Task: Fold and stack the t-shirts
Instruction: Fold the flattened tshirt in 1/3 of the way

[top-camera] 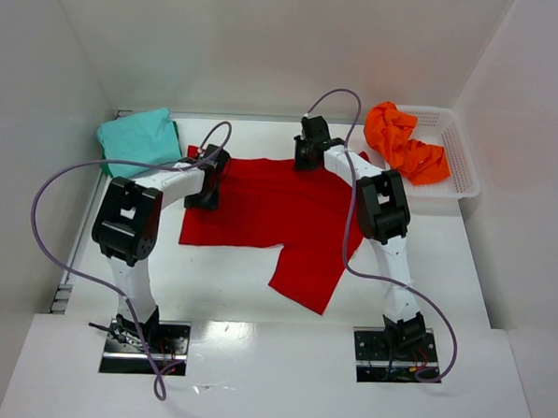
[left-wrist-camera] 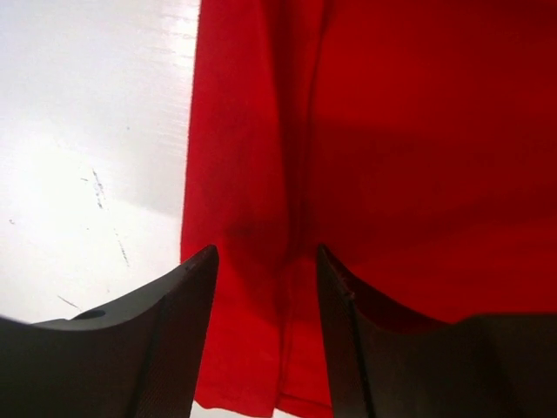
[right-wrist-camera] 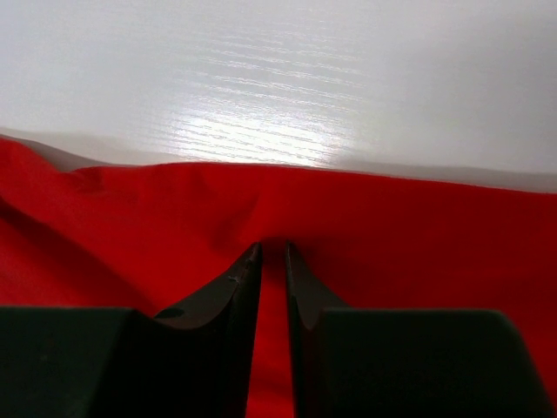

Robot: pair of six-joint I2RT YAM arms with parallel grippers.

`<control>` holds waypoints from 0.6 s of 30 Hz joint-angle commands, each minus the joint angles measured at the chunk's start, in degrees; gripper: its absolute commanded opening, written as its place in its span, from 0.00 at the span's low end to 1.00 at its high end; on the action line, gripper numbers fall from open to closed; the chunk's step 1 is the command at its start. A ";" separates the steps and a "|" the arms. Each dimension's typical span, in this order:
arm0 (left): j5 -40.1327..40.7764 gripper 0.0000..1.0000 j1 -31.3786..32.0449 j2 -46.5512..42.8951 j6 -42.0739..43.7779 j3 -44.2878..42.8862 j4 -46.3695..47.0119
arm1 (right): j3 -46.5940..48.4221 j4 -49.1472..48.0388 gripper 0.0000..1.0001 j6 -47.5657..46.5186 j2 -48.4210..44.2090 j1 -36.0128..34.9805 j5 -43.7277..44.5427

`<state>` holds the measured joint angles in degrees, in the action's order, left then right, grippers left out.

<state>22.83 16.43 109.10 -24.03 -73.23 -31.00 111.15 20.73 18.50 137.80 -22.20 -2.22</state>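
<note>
The teal cloth t-shirt (top-camera: 138, 138) lies folded; bright red cloth t-shirt (top-camera: 269, 213) is mid-fold, right gripper (right-wrist-camera: 272, 248) pinching it, left gripper (left-wrist-camera: 266, 252) apart; orange cloth t-shirt (top-camera: 404, 143) waits.

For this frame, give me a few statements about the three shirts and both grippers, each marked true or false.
1. The orange t-shirt lies in the white basket. True.
2. The teal t-shirt is stacked on the red t-shirt. False: it lies on the table at the far left corner, not on the red one.
3. The left gripper is open above the red t-shirt's left edge. True.
4. The right gripper hangs over the basket. False: it is shut on the red t-shirt's far edge.
5. The red t-shirt is folded small. False: it lies spread out.
</note>
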 commanded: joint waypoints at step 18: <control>8.64 0.16 -2.18 1.91 -1.54 0.80 -3.01 | -0.59 0.19 0.21 -2.86 2.12 1.19 1.08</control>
<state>32.08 17.12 111.72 -24.60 -73.60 -32.99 111.15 20.60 17.61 137.82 -21.98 -2.50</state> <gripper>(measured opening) 0.174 0.213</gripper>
